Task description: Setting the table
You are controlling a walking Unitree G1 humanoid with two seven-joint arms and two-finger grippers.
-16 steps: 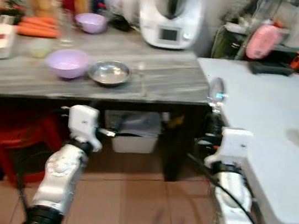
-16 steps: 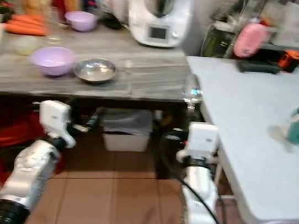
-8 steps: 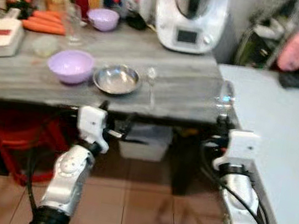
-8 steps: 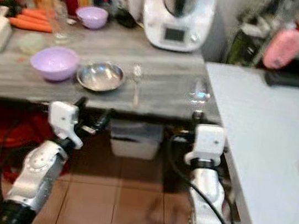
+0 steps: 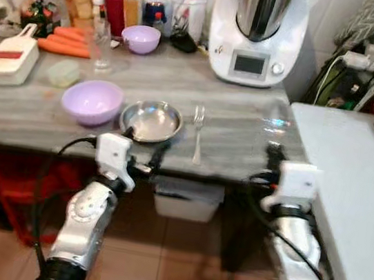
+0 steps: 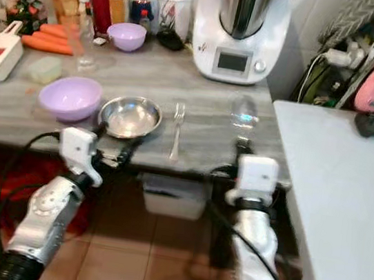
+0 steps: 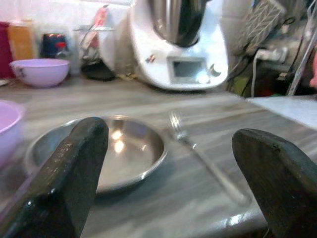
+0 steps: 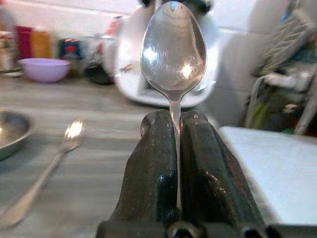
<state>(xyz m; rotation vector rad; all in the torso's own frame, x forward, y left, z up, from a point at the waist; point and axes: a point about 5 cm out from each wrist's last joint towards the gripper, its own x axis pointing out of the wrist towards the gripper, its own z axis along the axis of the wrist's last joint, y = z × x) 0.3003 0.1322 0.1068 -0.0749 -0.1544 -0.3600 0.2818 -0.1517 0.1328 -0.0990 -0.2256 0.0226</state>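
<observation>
Spoon (image 8: 173, 54) clamped upright in right gripper (image 8: 176, 163) at bench (image 6: 209, 80) front edge near its right corner, left gripper (image 7: 163, 163) fingers spread wide at front edge facing steel bowl (image 6: 130, 116), fork (image 6: 176, 131) between them, white table (image 6: 347, 190) alongside right.

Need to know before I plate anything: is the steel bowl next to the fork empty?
Empty. The steel bowl shows only bare shiny metal inside, in the head and left wrist views, with the fork lying beside it.
</observation>
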